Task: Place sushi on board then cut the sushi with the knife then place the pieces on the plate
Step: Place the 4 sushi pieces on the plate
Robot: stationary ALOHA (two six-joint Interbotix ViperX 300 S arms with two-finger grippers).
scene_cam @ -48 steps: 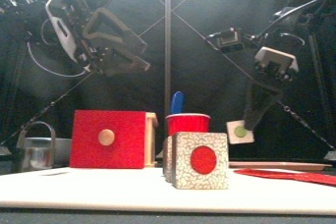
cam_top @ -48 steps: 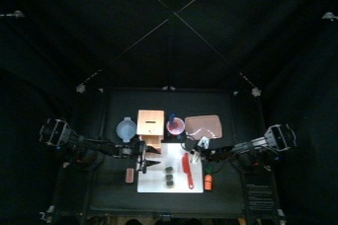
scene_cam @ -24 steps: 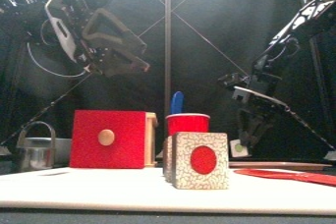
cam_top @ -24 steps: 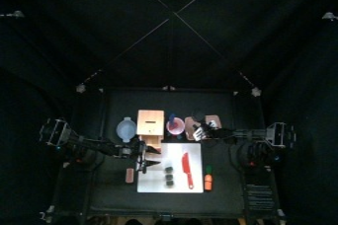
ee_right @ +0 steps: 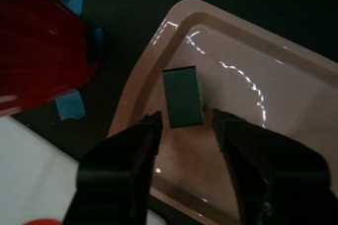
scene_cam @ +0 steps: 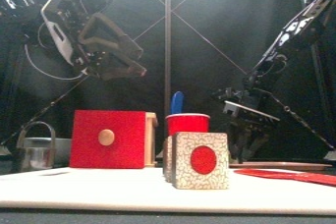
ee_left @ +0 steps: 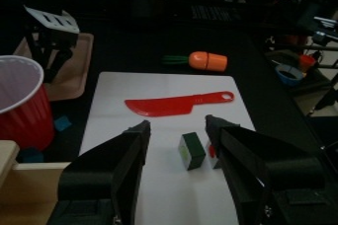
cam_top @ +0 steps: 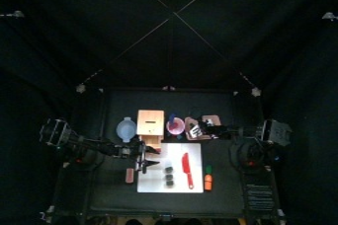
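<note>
Now our right gripper (ee_right: pixel 187 118) hangs over the pink tray (ee_right: pixel 284 111), jaws wider than the sushi piece (ee_right: pixel 183 93) between them. Left gripper (ee_left: pixel 175 125) gapes empty above a block (ee_left: pixel 195 150) on the board (ee_left: pixel 264 120): light, rigid, we reckon; pinch flat sides.

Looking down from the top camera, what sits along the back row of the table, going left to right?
Blue-grey bowl → wooden box → red cup → pink tray.
</note>
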